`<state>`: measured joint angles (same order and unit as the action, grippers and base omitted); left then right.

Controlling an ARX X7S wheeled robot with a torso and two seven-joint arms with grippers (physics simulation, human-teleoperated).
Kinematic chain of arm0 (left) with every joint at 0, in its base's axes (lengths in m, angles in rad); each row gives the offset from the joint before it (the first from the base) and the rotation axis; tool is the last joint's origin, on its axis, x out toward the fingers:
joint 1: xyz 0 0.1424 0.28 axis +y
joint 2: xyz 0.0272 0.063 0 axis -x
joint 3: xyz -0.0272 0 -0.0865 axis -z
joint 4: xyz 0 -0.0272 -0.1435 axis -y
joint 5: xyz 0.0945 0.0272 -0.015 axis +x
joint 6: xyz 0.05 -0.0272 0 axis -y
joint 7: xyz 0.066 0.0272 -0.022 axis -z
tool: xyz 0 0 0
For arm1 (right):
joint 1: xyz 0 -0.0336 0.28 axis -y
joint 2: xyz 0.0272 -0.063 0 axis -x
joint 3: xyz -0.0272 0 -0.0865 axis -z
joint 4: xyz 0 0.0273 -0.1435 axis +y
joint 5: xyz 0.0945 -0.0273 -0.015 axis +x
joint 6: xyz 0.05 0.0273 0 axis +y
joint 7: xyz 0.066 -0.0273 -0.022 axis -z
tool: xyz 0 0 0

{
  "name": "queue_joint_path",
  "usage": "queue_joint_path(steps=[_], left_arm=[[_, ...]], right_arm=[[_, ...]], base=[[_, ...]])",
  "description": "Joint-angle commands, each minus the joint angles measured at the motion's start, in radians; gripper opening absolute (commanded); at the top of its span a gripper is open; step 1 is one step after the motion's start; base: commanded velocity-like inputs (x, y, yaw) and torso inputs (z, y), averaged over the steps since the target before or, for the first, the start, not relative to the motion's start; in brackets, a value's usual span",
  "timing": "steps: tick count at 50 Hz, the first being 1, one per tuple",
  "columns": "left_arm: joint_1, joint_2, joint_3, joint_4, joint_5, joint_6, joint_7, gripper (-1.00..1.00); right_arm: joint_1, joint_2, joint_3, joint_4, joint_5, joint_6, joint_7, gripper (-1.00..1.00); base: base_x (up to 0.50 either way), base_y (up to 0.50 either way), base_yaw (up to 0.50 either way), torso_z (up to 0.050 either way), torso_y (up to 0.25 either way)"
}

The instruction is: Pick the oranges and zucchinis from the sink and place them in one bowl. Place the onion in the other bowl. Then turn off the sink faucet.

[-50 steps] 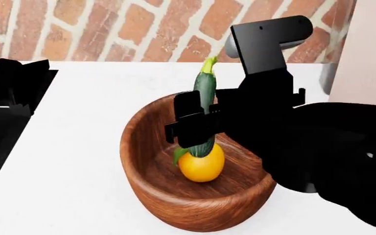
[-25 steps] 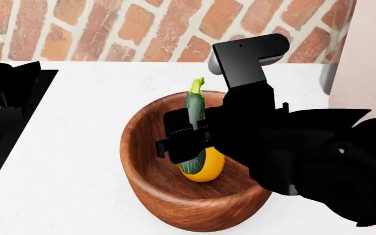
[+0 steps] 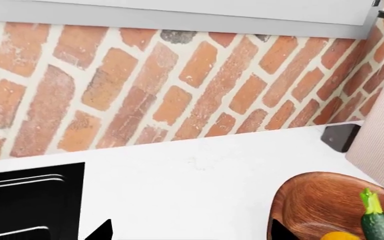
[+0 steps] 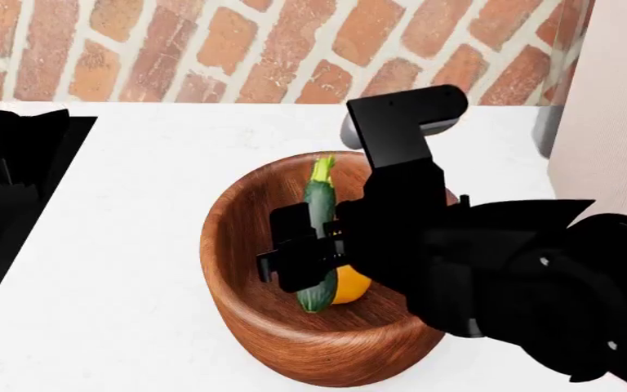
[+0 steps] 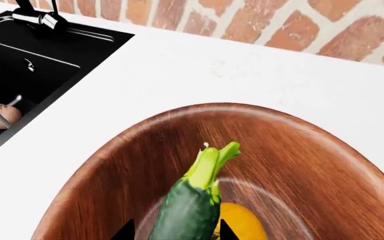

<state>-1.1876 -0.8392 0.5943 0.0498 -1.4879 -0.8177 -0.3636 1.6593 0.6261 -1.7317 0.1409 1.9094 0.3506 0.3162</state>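
A white countertop [image 4: 128, 245] runs beneath a red brick wall [image 4: 237, 49], with the black sink [image 5: 25, 65] set into its left side and the faucet [image 5: 38, 17] at the sink's far edge. The onion [image 5: 2, 116] lies in the basin. The wooden bowl [image 4: 237, 310] stands on the counter to the right of the sink. The right arm reaches in from the right — its right gripper [image 4: 304, 255] clamped on a zucchini [image 4: 319, 245], held nearly upright inside the bowl, stem up, against an orange [image 4: 349, 286] on the bowl's floor. The left gripper's state cannot be told — only dark tips [image 3: 102, 231] show.
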Motion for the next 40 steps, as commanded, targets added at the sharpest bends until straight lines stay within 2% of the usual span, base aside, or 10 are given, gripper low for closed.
queue_joint_path(steps=[1, 3, 4, 27, 34, 37, 40], left_arm=[[0.007, -0.002, -0.005, -0.004, -0.005, 0.006, 0.002, 1.00], [0.005, 0.000, -0.004, -0.001, -0.006, 0.005, -0.002, 1.00], [0.005, 0.000, -0.004, -0.001, -0.007, 0.005, -0.002, 1.00], [0.004, 0.009, -0.005, -0.001, -0.022, 0.002, -0.008, 1.00], [-0.007, 0.004, -0.007, -0.011, -0.012, 0.004, 0.002, 1.00], [0.005, 0.002, 0.004, 0.022, 0.012, 0.011, 0.018, 1.00], [0.006, 0.005, 0.001, 0.033, 0.025, 0.025, -0.004, 1.00]], right_arm=[[-0.010, -0.007, 0.008, 0.010, -0.014, 0.003, -0.011, -1.00], [-0.005, -0.006, 0.011, 0.009, -0.012, 0.004, -0.011, -1.00], [-0.002, -0.005, 0.012, 0.009, -0.014, 0.005, -0.009, 1.00], [0.055, 0.051, 0.039, -0.082, -0.069, -0.030, 0.102, 1.00], [0.108, 0.124, 0.061, -0.179, -0.195, -0.092, 0.162, 1.00], [0.081, 0.165, 0.067, -0.230, -0.319, -0.187, 0.200, 1.00], [0.048, 0.190, 0.070, -0.255, -0.350, -0.233, 0.220, 1.00]], base=[[0.00, 0.00, 0.00, 0.000, 0.000], [0.00, 0.00, 0.00, 0.000, 0.000], [0.00, 0.00, 0.00, 0.000, 0.000], [0.00, 0.00, 0.00, 0.000, 0.000], [0.00, 0.00, 0.00, 0.000, 0.000], [0.00, 0.00, 0.00, 0.000, 0.000], [0.00, 0.00, 0.00, 0.000, 0.000]])
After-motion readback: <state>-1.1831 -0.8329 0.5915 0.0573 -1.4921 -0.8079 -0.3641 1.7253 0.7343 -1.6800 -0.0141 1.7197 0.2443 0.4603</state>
